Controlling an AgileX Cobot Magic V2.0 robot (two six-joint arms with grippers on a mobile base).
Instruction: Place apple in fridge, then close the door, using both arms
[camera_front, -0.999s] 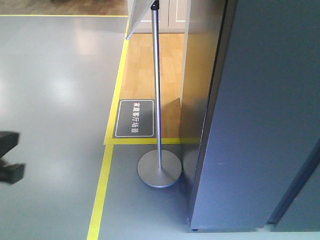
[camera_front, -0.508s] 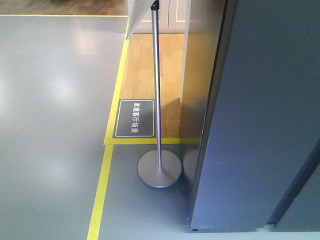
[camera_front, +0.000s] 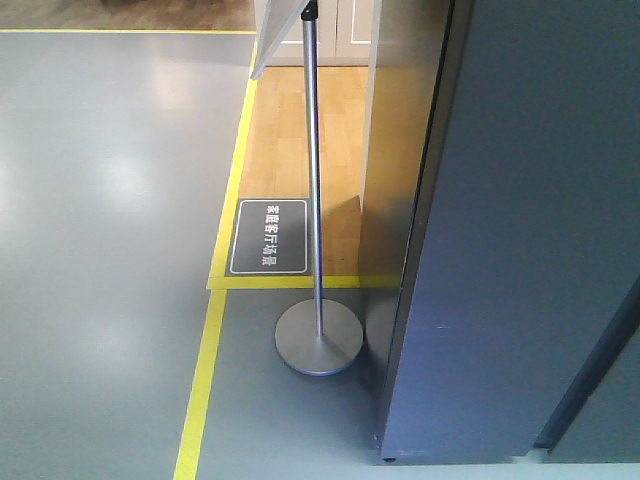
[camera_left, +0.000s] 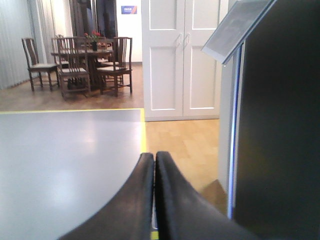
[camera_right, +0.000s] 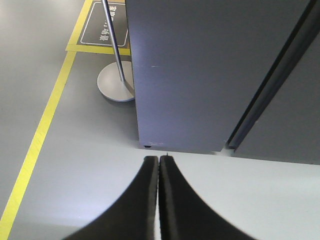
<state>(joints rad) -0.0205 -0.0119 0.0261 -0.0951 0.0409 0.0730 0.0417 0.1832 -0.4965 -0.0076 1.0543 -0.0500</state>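
Fridge: dark door (camera_right: 210, 75) fills upper right of right wrist view, ahead of right fingers (camera_right: 158, 165).
Fingers: both pairs pressed together, empty; left (camera_left: 154, 160).
Apple: not visible.

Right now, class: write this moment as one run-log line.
left gripper: shut, empty | right gripper: shut, empty | fridge: door appears closed | apple: not in view | sign stand: beside fridge
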